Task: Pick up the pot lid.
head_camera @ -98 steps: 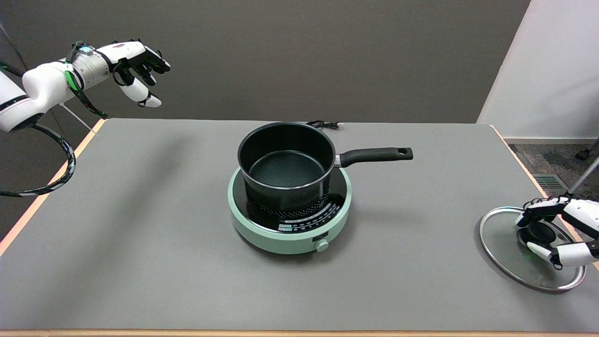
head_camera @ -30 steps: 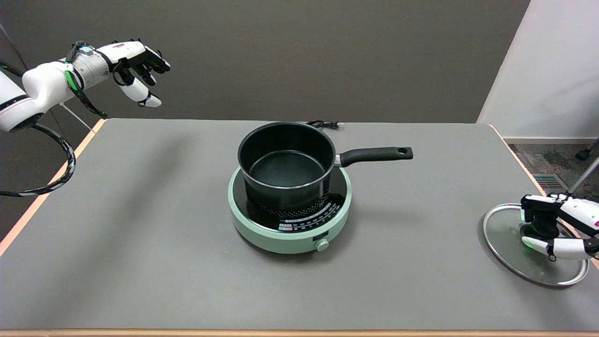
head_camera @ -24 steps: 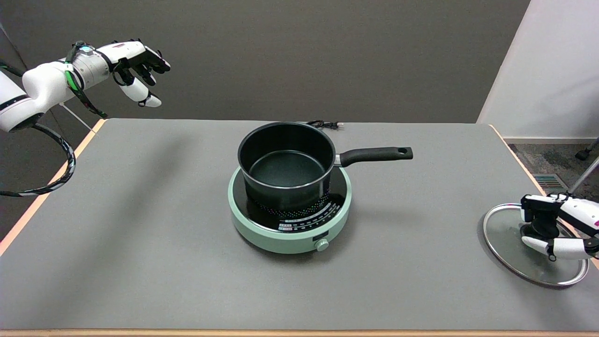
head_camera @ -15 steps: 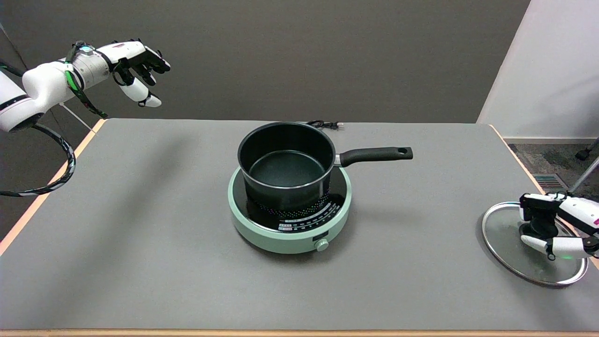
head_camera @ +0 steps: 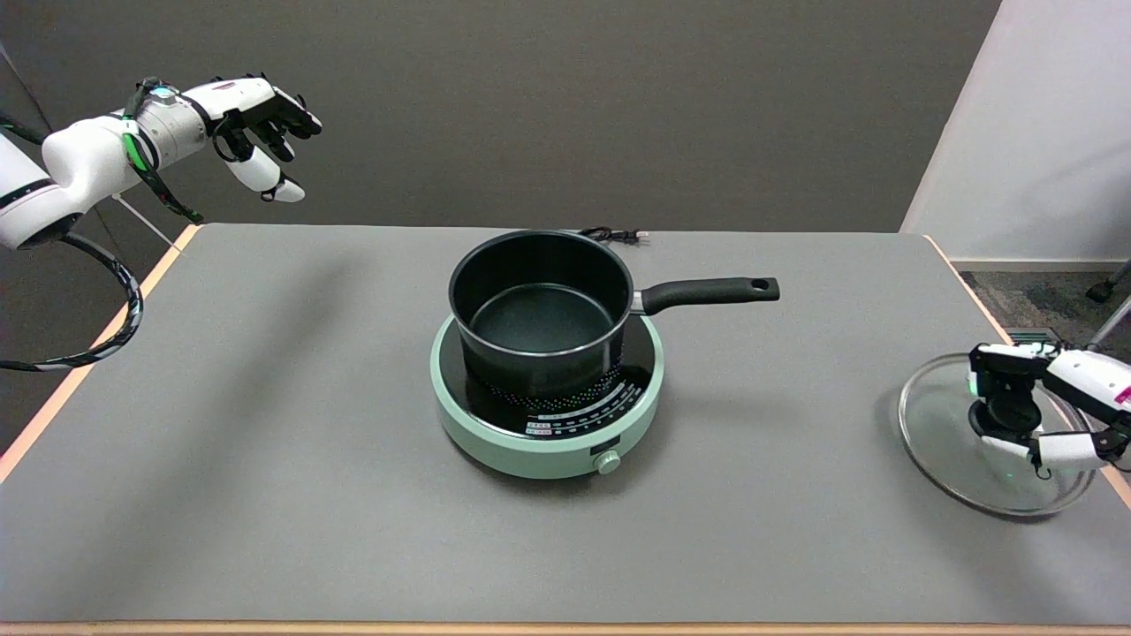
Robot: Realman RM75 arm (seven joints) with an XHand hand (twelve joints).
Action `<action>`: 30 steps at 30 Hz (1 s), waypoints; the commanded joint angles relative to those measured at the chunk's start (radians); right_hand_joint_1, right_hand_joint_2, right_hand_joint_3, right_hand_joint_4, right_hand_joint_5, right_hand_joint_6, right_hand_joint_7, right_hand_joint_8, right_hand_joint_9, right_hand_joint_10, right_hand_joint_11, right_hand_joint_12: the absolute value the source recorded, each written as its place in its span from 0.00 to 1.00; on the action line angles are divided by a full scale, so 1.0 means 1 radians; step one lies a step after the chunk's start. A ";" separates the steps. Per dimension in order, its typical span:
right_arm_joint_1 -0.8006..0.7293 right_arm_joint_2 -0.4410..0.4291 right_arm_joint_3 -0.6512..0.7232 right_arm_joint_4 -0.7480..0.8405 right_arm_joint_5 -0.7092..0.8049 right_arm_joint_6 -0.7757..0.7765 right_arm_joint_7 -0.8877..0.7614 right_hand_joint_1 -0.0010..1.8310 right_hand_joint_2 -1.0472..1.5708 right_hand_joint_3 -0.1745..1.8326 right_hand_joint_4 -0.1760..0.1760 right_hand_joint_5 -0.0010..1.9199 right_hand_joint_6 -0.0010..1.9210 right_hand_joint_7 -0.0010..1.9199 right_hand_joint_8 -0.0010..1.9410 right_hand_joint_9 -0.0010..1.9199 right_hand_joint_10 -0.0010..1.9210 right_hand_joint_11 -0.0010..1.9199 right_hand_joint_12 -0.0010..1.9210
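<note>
Head view: the right hand (head_camera: pixel 1034 409) grips the black knob of the glass pot lid (head_camera: pixel 941 428), fingers above the knob and thumb below it. The lid sits at the far right edge of the grey surface (head_camera: pixel 265 424), well to the right of the cooker (head_camera: pixel 495 433), and casts a shadow on the surface beneath it. On the mint-green cooker stands an open black pot (head_camera: pixel 539 309), its handle (head_camera: pixel 707 291) pointing toward the lid. White markings on the cooker's panel are too small to read.
</note>
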 commanded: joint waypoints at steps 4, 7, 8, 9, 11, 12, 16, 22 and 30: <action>0.037 0.053 -0.006 0.096 -0.004 -0.010 0.082 0.81 0.73 0.49 0.72 0.22 0.90 0.39 0.79 0.33 1.00 0.16 1.00; 0.060 0.069 -0.019 0.103 -0.004 -0.002 0.106 0.81 0.73 0.49 0.72 0.22 0.90 0.39 0.79 0.33 1.00 0.17 1.00; 0.067 0.074 -0.025 0.104 -0.004 0.001 0.116 0.81 0.73 0.49 0.72 0.22 0.90 0.39 0.79 0.33 1.00 0.17 1.00; 0.074 0.078 -0.031 0.106 -0.004 0.003 0.122 0.81 0.73 0.49 0.72 0.22 0.90 0.39 0.79 0.33 1.00 0.17 1.00; 0.092 0.089 -0.043 0.111 -0.004 0.008 0.139 0.81 0.73 0.49 0.72 0.22 0.90 0.39 0.79 0.33 1.00 0.17 1.00; 0.100 0.093 -0.048 0.111 -0.004 0.009 0.146 0.81 0.73 0.49 0.72 0.22 0.90 0.39 0.79 0.33 1.00 0.17 1.00; 0.130 0.104 -0.063 0.113 -0.004 0.023 0.174 0.81 0.73 0.50 0.72 0.22 0.91 0.40 0.80 0.33 1.00 0.16 1.00; 0.156 0.116 -0.089 0.112 -0.003 0.072 0.195 0.82 0.72 0.51 0.73 0.22 0.91 0.40 0.80 0.33 1.00 0.17 1.00; 0.197 0.131 -0.113 0.103 -0.002 0.127 0.233 0.71 0.75 0.51 0.78 0.22 0.91 0.35 0.92 0.34 1.00 0.17 1.00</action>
